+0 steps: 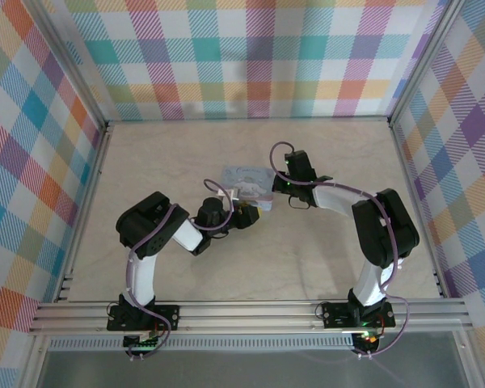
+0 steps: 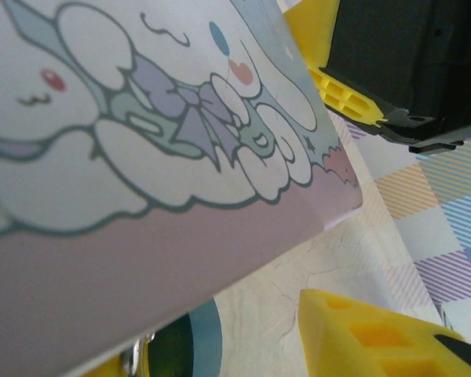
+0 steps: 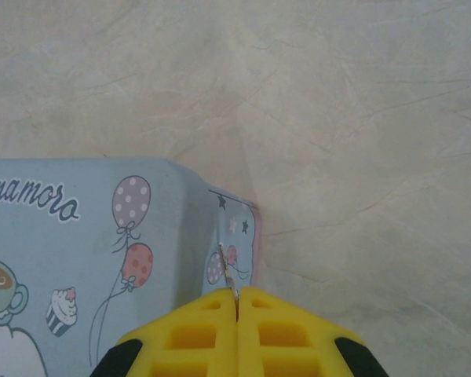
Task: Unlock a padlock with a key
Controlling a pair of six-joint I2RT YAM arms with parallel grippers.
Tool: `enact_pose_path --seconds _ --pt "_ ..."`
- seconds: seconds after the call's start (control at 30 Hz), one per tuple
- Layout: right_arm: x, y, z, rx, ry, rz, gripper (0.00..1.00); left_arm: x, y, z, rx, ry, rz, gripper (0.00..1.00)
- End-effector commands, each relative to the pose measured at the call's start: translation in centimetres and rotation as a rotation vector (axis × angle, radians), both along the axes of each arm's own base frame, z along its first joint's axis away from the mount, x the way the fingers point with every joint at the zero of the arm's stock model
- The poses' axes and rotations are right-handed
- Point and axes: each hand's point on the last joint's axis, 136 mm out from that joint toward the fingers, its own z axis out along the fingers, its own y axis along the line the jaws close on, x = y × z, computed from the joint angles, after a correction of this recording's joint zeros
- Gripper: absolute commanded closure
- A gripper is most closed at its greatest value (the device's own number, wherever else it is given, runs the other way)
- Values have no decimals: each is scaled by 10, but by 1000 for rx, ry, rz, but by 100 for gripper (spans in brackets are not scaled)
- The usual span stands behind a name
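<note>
Left end effector (image 1: 246, 212), centre of overhead view: fingers apart, tin (image 2: 141, 118) corner between them, not clamped. Dark rounded bit with metal glint at bottom edge of left wrist view, likely padlock (image 2: 171, 355); can't swear. Right end effector (image 3: 237, 292) pinched together on key (image 3: 227, 271), tip beside tin's corner, desk (image 3: 361, 118) beyond. Key in grip; inserting, turning, freeing shackle look undone.

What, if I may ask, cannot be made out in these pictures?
- The padlock: top view, too small to pick out around the tin.
- The key: right wrist view, a thin sliver; the rest is hidden between the right gripper's shut fingers.
- A blurred shiny bit, left wrist view: cut by the bottom edge, cannot be identified.
</note>
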Motion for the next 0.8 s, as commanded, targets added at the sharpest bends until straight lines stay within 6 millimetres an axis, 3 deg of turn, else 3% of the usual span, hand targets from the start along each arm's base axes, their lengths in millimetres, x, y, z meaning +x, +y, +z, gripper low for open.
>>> enact_pose_path --seconds 0.0,0.17,0.43,0.5,0.6,0.77 --pt "-15 5 -8 6 47 29 100 -19 27 -58 145 174 32 52" --pt "-15 5 -9 10 49 28 100 -25 36 -68 169 205 45 50" --pt "-12 9 -5 26 46 34 100 -32 51 -78 196 253 72 56" --pt "-11 10 -4 25 41 35 100 -34 52 -79 196 254 65 62" --pt "-11 10 -4 26 42 35 100 -32 49 -76 187 248 57 63" --pt "-13 10 -5 28 44 34 100 -28 45 -76 188 251 49 73"
